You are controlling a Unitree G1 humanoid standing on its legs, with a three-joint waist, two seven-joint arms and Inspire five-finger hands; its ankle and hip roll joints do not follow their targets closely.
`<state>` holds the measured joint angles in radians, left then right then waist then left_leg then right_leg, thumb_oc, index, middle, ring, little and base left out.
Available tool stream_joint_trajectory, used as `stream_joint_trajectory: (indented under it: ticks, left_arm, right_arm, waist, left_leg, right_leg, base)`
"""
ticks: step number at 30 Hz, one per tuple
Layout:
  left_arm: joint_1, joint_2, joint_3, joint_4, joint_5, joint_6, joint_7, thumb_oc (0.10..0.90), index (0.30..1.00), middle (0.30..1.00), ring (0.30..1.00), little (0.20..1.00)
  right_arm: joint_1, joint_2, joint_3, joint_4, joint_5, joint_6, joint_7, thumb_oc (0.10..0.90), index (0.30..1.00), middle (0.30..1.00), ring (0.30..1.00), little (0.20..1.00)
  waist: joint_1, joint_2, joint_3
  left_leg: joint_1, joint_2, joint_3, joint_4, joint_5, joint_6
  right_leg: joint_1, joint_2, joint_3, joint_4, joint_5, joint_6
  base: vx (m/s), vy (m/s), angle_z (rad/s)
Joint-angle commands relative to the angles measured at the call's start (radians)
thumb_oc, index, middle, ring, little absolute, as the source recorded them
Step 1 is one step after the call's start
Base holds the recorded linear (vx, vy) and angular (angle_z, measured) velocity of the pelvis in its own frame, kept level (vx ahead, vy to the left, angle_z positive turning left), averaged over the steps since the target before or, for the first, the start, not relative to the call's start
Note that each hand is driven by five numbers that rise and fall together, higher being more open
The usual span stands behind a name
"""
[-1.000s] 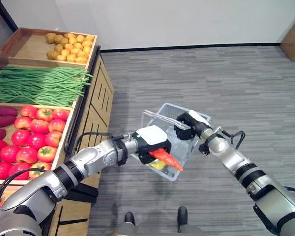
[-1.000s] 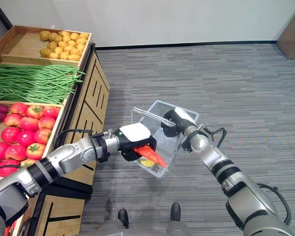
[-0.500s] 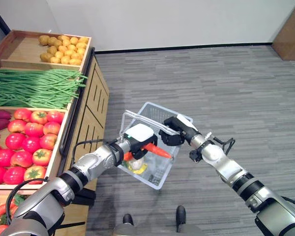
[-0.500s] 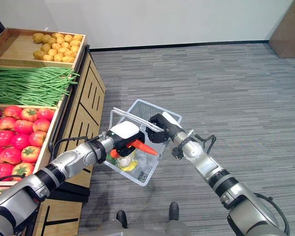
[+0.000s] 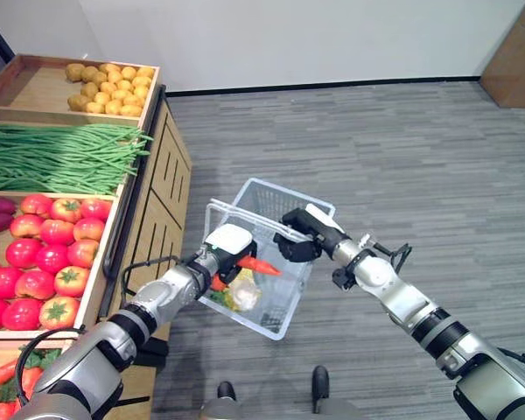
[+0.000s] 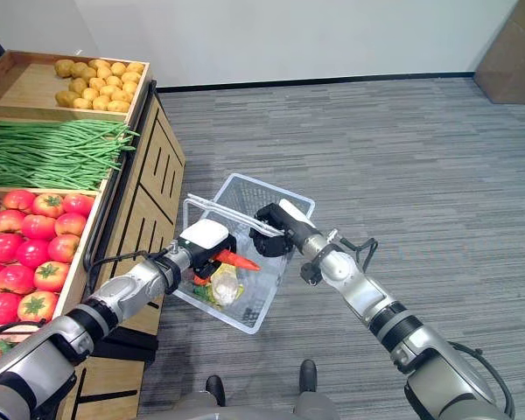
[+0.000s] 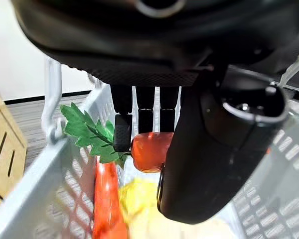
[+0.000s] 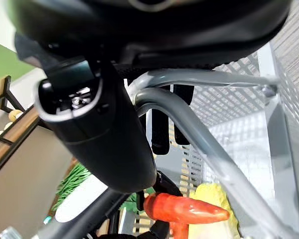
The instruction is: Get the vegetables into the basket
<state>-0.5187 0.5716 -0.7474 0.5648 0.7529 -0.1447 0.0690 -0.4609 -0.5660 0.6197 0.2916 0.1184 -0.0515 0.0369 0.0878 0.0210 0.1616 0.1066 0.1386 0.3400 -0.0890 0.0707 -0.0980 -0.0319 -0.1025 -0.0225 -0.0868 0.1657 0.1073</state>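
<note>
Left eye view: the carrot lies sideways right above the open basket, tip toward the right robot hand. The left robot hand pinches its leafy end. The right robot hand curls round the basket handle.

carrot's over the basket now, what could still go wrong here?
1. The carrot lies level in the left hand, above the basket; its tip points at the right hand, so it could bump that hand on release.
2. The basket hangs by its handles from the right hand, tilted; a dropped carrot could set it swinging.
</note>
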Motion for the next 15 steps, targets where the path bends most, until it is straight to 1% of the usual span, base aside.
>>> stream_joint_trajectory:
  ticks: [1,6,7,12,14,15]
  left_arm:
    - [-0.097,-0.015,0.015,0.015,0.028,-0.009,0.085,0.9,1.0,1.0,1.0,1.0]
    - [-0.095,-0.016,0.011,-0.034,0.028,-0.021,0.077,0.9,1.0,1.0,1.0,1.0]
    - [-0.1,-0.012,0.006,-0.071,0.021,-0.033,0.071,0.9,1.0,1.0,1.0,1.0]
    - [-0.109,-0.011,-0.003,-0.109,0.003,-0.047,0.067,0.9,1.0,1.0,1.0,1.0]
    - [-0.116,-0.004,-0.011,-0.145,-0.009,-0.062,0.063,0.9,1.0,1.0,1.0,1.0]
    - [-0.112,0.004,-0.007,-0.188,-0.027,-0.079,0.06,0.9,1.0,1.0,1.0,1.0]
  right_arm:
    - [-0.127,0.07,-0.075,-0.177,0.086,-0.156,-0.049,0.4,0.3,0.3,0.3,0.3]
    - [-0.117,0.07,-0.081,-0.18,0.074,-0.154,-0.051,0.4,0.3,0.3,0.3,0.3]
    - [-0.111,0.069,-0.083,-0.18,0.067,-0.154,-0.051,0.4,0.3,0.3,0.3,0.3]
    - [-0.105,0.074,-0.083,-0.159,0.061,-0.155,-0.056,0.4,0.3,0.3,0.3,0.3]
    - [-0.098,0.072,-0.086,-0.13,0.046,-0.153,-0.062,0.4,0.3,0.3,0.3,0.3]
    - [-0.088,0.063,-0.098,-0.106,0.023,-0.152,-0.071,0.4,0.3,0.3,0.3,0.3]
  waist:
    - [0.016,-0.032,-0.04]
    - [0.015,-0.03,-0.04]
    - [0.015,-0.03,-0.04]
    - [0.015,-0.029,-0.04]
    - [0.015,-0.028,-0.042]
    - [0.017,-0.027,-0.043]
  left_leg:
    - [0.005,0.005,0.009,0.002,-0.019,-0.033]
    - [0.004,0.005,0.005,0.002,-0.019,-0.033]
    - [0.005,0.004,0.005,0.002,-0.019,-0.032]
    - [0.007,0.005,0.002,0.002,-0.019,-0.032]
    - [0.006,0.002,-0.002,0.002,-0.02,-0.031]
    - [0.006,0.001,-0.005,0.002,-0.021,-0.031]
  right_leg:
    - [0.056,-0.059,-0.069,0.007,-0.062,0.054]
    - [0.057,-0.06,-0.071,0.006,-0.061,0.054]
    - [0.059,-0.061,-0.074,0.006,-0.062,0.054]
    - [0.062,-0.062,-0.078,0.006,-0.062,0.055]
    - [0.062,-0.064,-0.078,0.006,-0.062,0.056]
    - [0.063,-0.065,-0.079,0.007,-0.062,0.056]
  base:
    - [0.0,0.0,0.0]
    - [0.0,0.0,0.0]
    - [0.0,0.0,0.0]
    - [0.0,0.0,0.0]
    - [0.0,0.0,0.0]
    - [0.0,0.0,0.0]
